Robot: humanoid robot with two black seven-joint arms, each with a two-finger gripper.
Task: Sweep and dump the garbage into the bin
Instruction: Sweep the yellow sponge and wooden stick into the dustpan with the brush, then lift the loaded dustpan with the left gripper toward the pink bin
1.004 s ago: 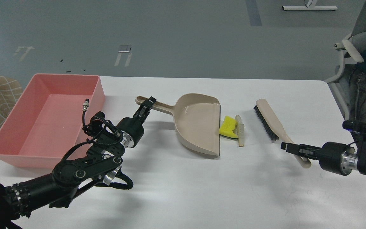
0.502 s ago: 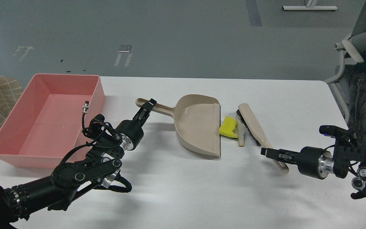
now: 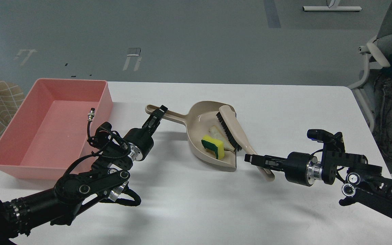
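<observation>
The right gripper (image 3: 254,159) was clamped on the handle end of the beige brush (image 3: 231,131), whose black bristles sat inside the beige dustpan (image 3: 204,124). Both bits of garbage were in the pan: the yellow sponge chunk (image 3: 213,145), showing a green side, near the open lip, and the pale bread slice (image 3: 215,131) tucked between it and the bristles. The left gripper (image 3: 158,114) had its fingers closed around the dustpan's long handle. The pink bin (image 3: 51,127) sat off to the left on the white table (image 3: 199,204), well apart from the pan.
</observation>
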